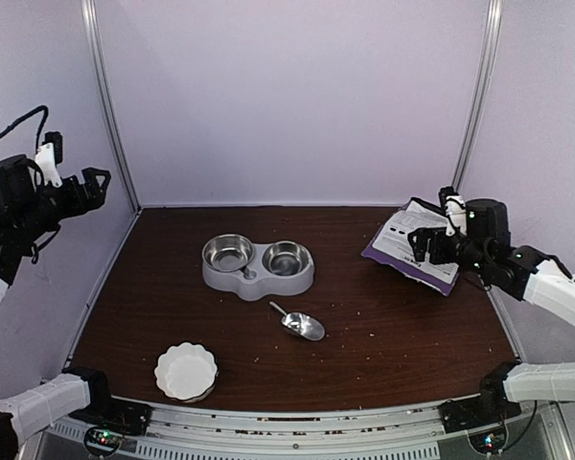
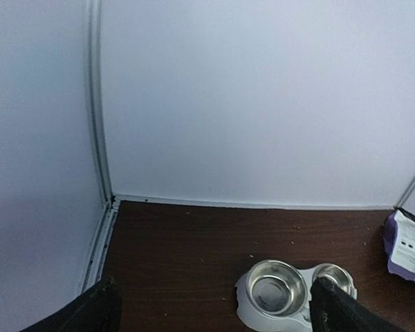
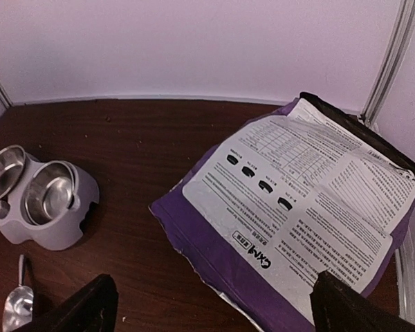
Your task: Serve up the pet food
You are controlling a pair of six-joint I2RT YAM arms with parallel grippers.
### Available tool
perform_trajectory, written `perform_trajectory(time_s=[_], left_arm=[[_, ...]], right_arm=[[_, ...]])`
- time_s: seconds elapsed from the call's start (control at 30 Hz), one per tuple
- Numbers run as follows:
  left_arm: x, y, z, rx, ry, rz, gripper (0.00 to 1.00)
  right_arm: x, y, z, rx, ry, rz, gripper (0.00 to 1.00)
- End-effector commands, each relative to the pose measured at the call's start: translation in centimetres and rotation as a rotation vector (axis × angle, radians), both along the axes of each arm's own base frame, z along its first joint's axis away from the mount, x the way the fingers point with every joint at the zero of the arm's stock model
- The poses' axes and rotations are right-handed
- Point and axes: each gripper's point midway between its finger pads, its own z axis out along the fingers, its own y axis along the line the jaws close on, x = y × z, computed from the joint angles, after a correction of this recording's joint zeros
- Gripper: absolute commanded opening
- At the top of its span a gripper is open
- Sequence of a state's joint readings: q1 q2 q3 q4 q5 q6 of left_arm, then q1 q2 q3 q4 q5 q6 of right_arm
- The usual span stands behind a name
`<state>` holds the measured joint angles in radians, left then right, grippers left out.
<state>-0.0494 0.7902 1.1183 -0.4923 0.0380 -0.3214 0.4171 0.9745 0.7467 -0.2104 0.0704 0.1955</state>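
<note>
The pet food is out of view; only a few stray crumbs dot the brown table. A purple-and-white printed bag (image 1: 393, 241) (image 3: 297, 207) lies flat at the right rear. My right gripper (image 1: 420, 244) (image 3: 211, 308) hovers open over the bag's near-left corner, holding nothing. A grey double feeder (image 1: 259, 281) (image 2: 247, 315) (image 3: 55, 238) with two empty steel bowls sits mid-table. A shiny metal scoop (image 1: 300, 324) (image 3: 17, 301) lies just in front of it. My left gripper (image 1: 98, 185) (image 2: 218, 311) is raised high at the far left, open and empty.
A white fluted dish (image 1: 163, 369) stands empty near the front left edge. Pale walls with metal corner posts (image 1: 110, 105) close in the table on three sides. The arm bases sit at the front corners.
</note>
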Motion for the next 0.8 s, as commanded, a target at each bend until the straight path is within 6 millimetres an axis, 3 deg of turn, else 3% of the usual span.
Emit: perform_trajectory(time_s=[0.0,0.07,0.17,0.27,0.57,0.77], left_arm=[[1.5,-5.3,0.8,0.189,-0.004,-0.179,0.98],[2.5,-5.9,0.0,0.233,0.009,-0.175,0.98],[3.6,-5.3,-2.4,0.288,0.051,-0.136,0.98],[3.6,-3.9,-4.7,0.354,0.115,-0.078,0.98],[2.4,-3.1,-3.8,0.363,0.075,-0.048,0.98],[2.3,-3.0,-3.5,0.361,0.077,-0.047,0.98]], right_arm=[[0.3,-1.1,-2.6,-0.317,0.102,-0.145,0.99],[0.9,-0.2,-4.0,-0.387,0.15,-0.15,0.99],[1.8,1.3,-6.5,-0.464,0.231,-0.14,0.96],[2.8,1.5,-8.8,-0.545,0.299,-0.168,0.96],[3.8,2.0,-13.3,-0.625,0.419,-0.161,0.96],[4.6,1.3,-14.4,-0.585,0.435,-0.173,0.93]])
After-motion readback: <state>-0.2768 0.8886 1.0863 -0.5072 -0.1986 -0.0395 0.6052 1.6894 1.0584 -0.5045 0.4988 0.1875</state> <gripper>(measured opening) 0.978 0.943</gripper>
